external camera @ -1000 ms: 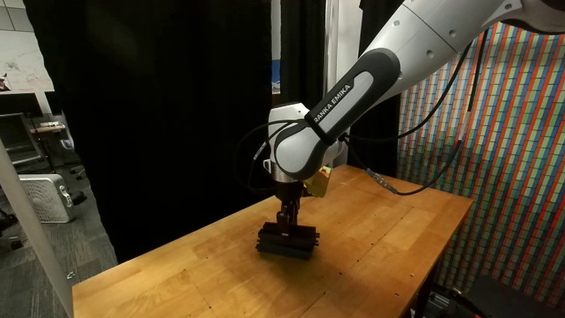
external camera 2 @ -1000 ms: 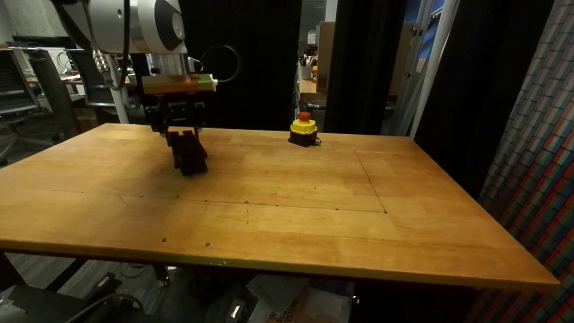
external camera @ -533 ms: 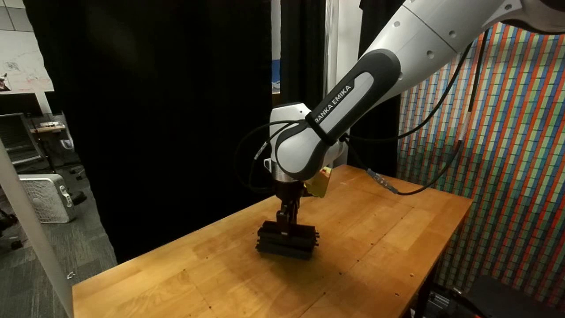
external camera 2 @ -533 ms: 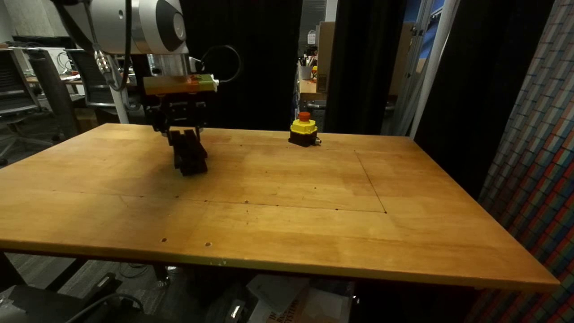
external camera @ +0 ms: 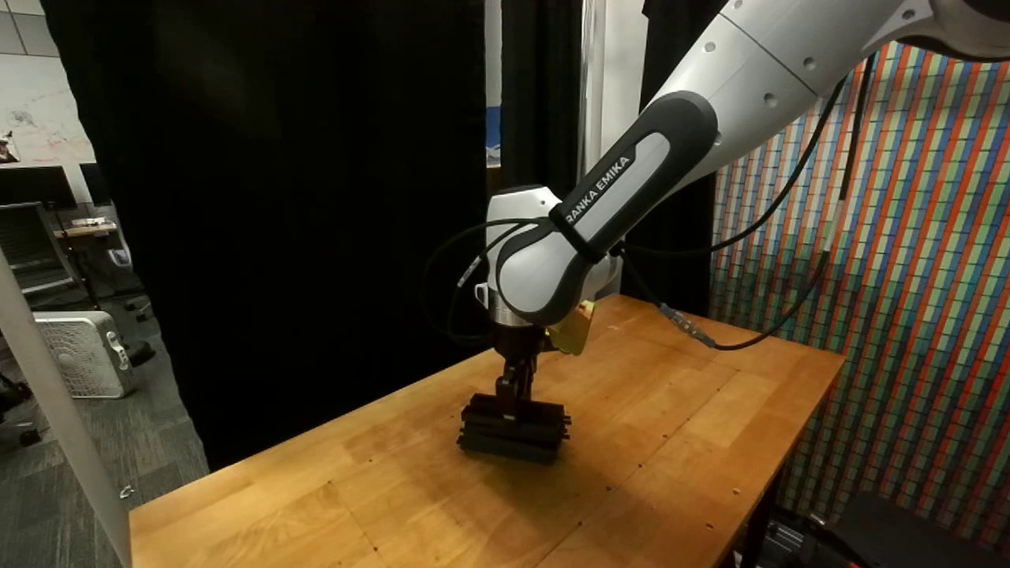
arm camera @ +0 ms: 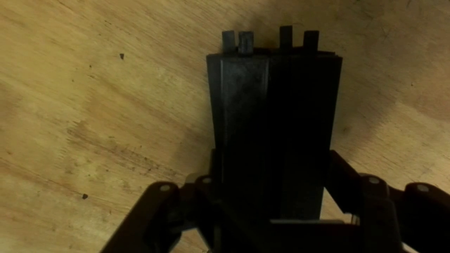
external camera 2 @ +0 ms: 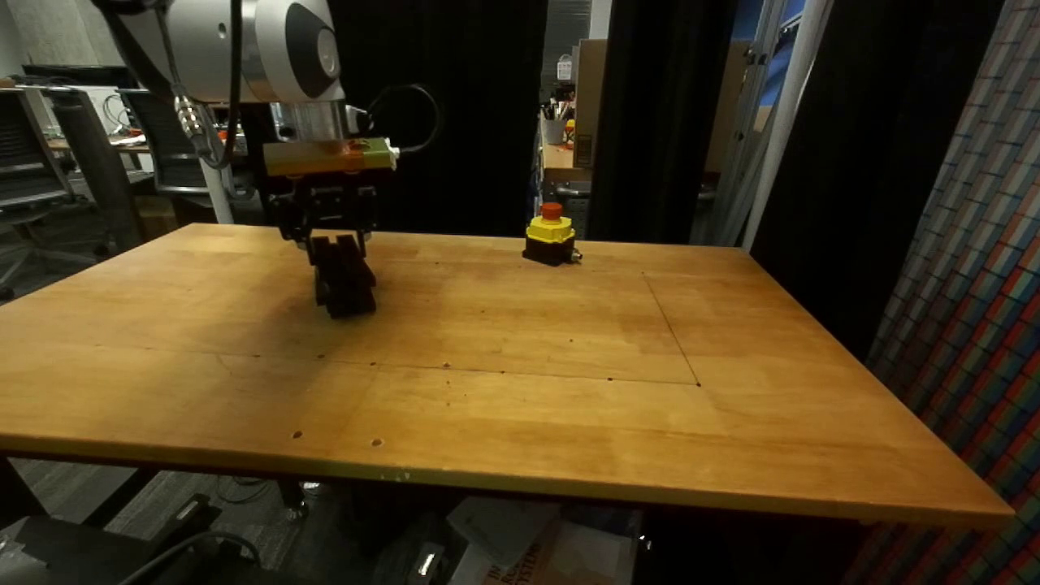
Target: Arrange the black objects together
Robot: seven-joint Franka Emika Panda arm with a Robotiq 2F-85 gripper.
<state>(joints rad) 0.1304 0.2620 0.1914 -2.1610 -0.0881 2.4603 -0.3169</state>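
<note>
Holding the black bars [arm camera: 242,91] between its two fingers [arm camera: 342,172], the gripper [arm camera: 272,156] points down over the wooden table [external camera 2: 650,439]. In the wrist view a finger lies against each outer side, and the bars sit close together between them, their long sides running the same way. Four short tabs [arm camera: 245,43] stick out past the end of the bars near the top of that view. The bars are dark, but in the wrist view two show side by side, with a line between them. In both exterior views they are right below the gripper, low at the tabletop; whether they rest on the wood or hang just above it I cannot tell. In an exterior view a narrow gap shows between two upper ends [external camera 2: 327,252].

A stop button [external camera 2: 551,234], red on top with a yellow middle and a black base, stands upright on the table, well apart from the bars. The white and black robot arm [external camera: 686,142] reaches down to the gripper, with a black cable [external camera: 685,323] hanging near it. Beyond the table hangs a black curtain [external camera: 316,237], near a wall [external camera: 884,197] of coloured blocks, and a white fan [external camera: 75,351] stands on the floor [external camera: 154,450].
</note>
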